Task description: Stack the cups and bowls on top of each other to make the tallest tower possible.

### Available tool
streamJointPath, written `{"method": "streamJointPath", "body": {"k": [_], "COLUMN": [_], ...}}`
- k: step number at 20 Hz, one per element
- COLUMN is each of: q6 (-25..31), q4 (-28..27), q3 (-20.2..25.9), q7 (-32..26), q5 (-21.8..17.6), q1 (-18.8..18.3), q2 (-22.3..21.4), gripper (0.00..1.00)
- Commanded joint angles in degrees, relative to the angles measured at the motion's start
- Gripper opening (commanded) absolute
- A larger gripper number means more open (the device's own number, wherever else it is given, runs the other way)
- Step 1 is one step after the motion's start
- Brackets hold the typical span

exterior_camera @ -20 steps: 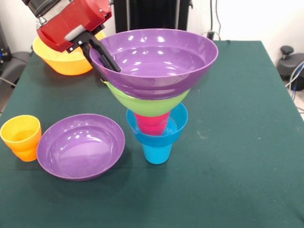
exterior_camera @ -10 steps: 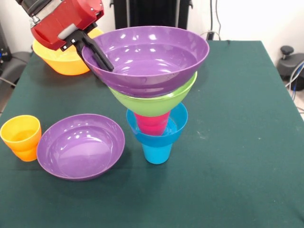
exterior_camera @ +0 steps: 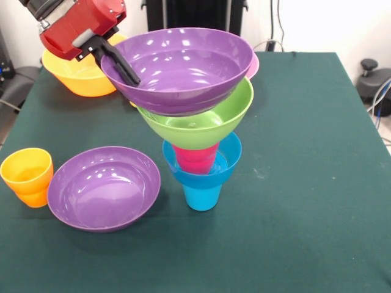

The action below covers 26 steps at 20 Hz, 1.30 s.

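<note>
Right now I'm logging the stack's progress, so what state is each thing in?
Gripper: shut on the held purple bowl's rim.
Held purple bowl: lifted, tilted over the tower.
Lime green bowl: upright, top of the tower.
Red cup: upright in the blue bowl.
Blue cup: upright, tower base.
Second purple bowl: upright on the table.
Orange cup: upright, unstacked.

Red arm [exterior_camera: 79,24], black gripper [exterior_camera: 119,64]

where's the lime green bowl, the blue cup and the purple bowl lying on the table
lime green bowl [exterior_camera: 201,128], front view, on its inner wall below the held purple bowl.
blue cup [exterior_camera: 201,196], front view, on its outer side wall.
purple bowl on the table [exterior_camera: 104,189], front view, on its inner bottom.
</note>
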Motion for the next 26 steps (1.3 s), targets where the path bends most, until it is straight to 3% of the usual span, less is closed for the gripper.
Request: {"method": "streamJointPath", "body": {"k": [1,12,26], "q6": [2.95,0.08,-0.76], "q4": [3.91,6.06,4.51], "q3": [-4.04,-3.36,-3.9], "q7": [2.29,1.93,0.71], "q5": [-0.35,-0.88,-1.89], "q1": [1.08,0.14,0.66], "q2": [-0.34,0.36,1.62], "gripper": [0.0,0.0,0.0]}}
